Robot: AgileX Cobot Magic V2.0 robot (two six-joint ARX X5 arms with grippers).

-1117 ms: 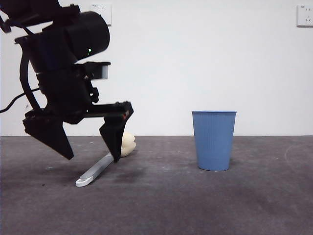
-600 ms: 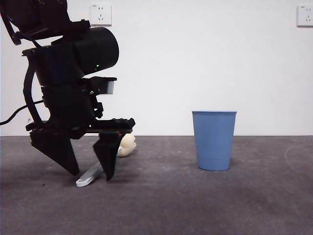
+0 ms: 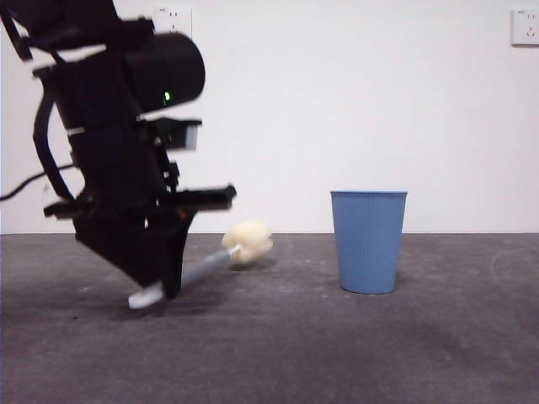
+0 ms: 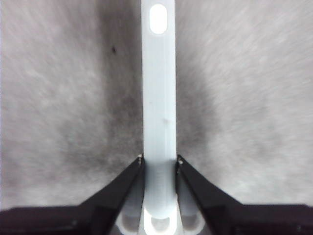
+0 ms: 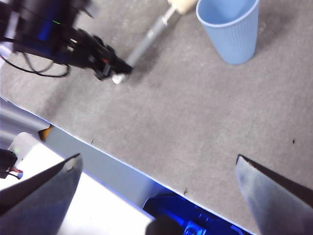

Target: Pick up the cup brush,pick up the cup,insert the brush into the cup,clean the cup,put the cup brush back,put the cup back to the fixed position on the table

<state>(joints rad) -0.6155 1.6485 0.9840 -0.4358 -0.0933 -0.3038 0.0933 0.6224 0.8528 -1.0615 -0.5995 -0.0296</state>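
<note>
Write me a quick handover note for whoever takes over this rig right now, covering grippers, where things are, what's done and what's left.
Left gripper: shut on the cup brush, near the handle's looped end; sponge head still on the table.
Right gripper: open, holding nothing, waiting back from the work.
Cup: upright on the table, apart from the brush, untouched.
Done: brush gripped.
Left: pick up the cup, insert the brush, clean, return brush, then cup.

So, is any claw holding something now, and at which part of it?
Yes. The left claw is shut on the cup brush, gripping the grey handle near its white looped end. The right claw is open and holds nothing.
</note>
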